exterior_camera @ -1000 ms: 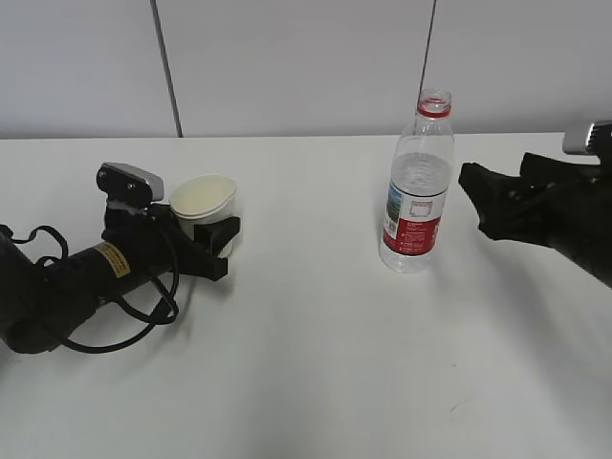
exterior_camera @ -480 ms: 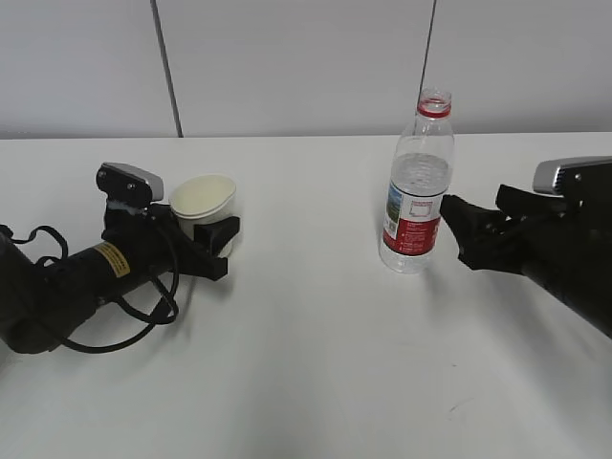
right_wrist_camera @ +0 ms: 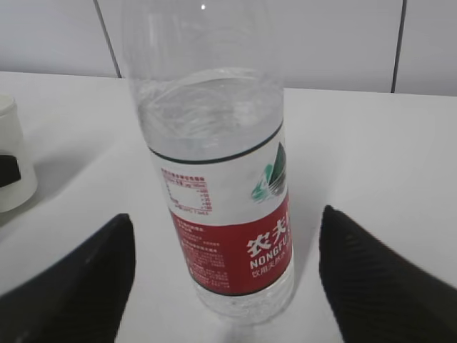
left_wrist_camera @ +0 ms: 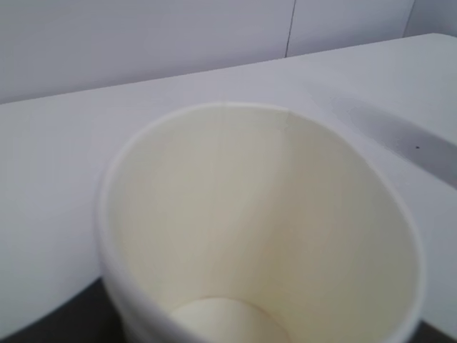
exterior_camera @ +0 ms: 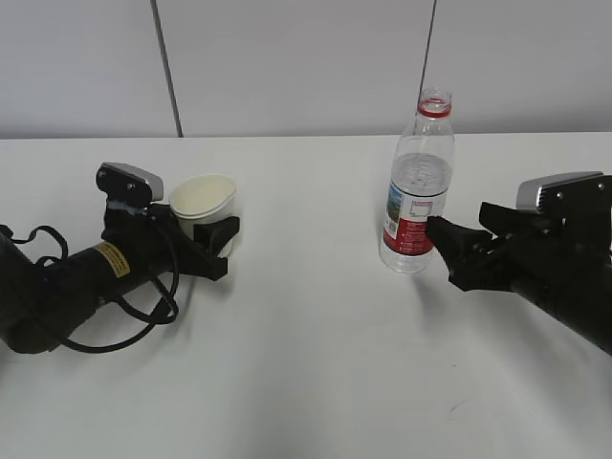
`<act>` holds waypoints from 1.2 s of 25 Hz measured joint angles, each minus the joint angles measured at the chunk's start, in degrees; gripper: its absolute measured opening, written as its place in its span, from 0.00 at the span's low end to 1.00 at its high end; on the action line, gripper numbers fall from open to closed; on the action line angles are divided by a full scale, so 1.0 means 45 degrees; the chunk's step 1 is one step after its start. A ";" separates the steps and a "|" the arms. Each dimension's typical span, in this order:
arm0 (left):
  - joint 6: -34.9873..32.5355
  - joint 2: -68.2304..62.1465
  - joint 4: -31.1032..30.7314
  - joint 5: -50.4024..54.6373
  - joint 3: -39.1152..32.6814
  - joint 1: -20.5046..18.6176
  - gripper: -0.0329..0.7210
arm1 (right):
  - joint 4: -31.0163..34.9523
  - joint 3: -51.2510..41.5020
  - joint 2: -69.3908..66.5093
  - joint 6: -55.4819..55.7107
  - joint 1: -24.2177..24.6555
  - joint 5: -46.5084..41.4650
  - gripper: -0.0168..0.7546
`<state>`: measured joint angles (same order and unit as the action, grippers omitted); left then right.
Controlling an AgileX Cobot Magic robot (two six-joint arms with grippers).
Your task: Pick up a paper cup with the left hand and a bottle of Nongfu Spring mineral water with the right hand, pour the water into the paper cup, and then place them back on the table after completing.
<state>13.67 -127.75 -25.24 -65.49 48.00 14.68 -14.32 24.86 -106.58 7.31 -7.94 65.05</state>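
Observation:
The white paper cup [exterior_camera: 203, 198] stands on the white table [exterior_camera: 306, 363] at the left and looks empty; it fills the left wrist view [left_wrist_camera: 257, 229]. My left gripper [exterior_camera: 214, 228], on the yellow-labelled arm, is shut on the cup's lower wall. The uncapped Nongfu Spring bottle [exterior_camera: 416, 196] with a red label stands right of centre, about two-thirds full of clear water [right_wrist_camera: 211, 107]. My right gripper [exterior_camera: 461, 244] is open. In the right wrist view its fingers [right_wrist_camera: 78, 286] stand on either side of the bottle [right_wrist_camera: 225, 193], apart from it.
A pale panelled wall [exterior_camera: 287, 67] runs behind the table's far edge. The left arm's loose black cables [exterior_camera: 143, 316] lie on the table. The cup also shows at the left edge of the right wrist view [right_wrist_camera: 11, 161].
My right gripper has moved left and lower, from beside the bottle to its label. The left gripper, cup and bottle have not moved.

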 joint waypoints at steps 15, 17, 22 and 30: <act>0.0000 0.0000 0.0000 0.0000 0.0000 0.0000 0.55 | -0.0052 0.1100 -0.0302 0.0031 0.0000 0.0097 0.86; 0.0000 0.0000 0.0000 0.0000 0.0000 0.0000 0.55 | -0.0151 0.1396 -0.0688 0.0031 0.0000 0.0127 0.86; 0.0000 0.0000 0.0000 0.0000 0.0000 0.0000 0.55 | -0.0581 0.2138 -0.1591 0.0603 0.0000 0.0127 0.86; 0.0000 0.0000 0.0000 0.0000 0.0000 0.0000 0.55 | -0.0940 0.3273 -0.2562 0.0868 0.0000 0.0127 0.86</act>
<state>13.67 -127.75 -25.24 -65.49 48.00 14.68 -18.55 39.59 -118.11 11.22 -7.94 65.62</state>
